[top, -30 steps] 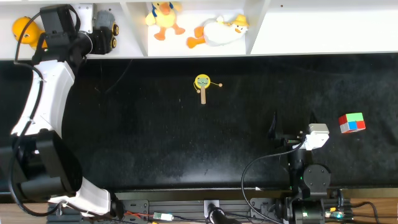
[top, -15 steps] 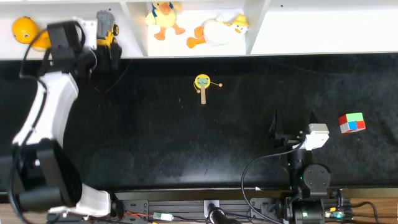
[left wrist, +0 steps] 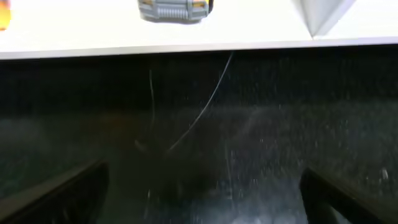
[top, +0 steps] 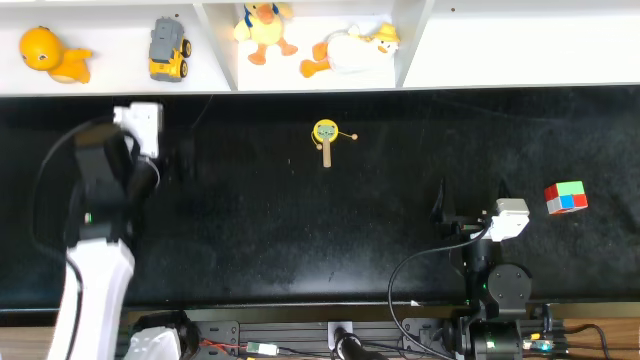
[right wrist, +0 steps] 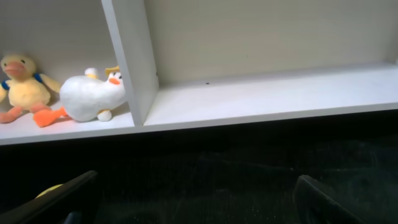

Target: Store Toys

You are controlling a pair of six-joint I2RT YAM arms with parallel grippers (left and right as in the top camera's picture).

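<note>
My left arm point(top: 98, 272), white shell over black joints, white camera block point(top: 140, 122) behind its jaws, my right arm point(top: 493, 282), black, white block point(top: 510, 216) by its jaws, black cables point(top: 420, 260) looping.

Bare counter point(top: 250, 230) spreads across the frame's middle, broken by a yellow rattle point(top: 326, 133) at upper centre and a colour cube point(top: 566, 197) at right. Along the top, the shelf point(top: 300, 82) offers an open right bay point(top: 510, 45). An orange duck point(top: 50, 52), a toy truck point(top: 165, 50), a yellow plush duck point(top: 265, 25) and a white plush duck point(top: 350, 50) crowd the other bays, with dividers point(top: 222, 40) between.
</note>
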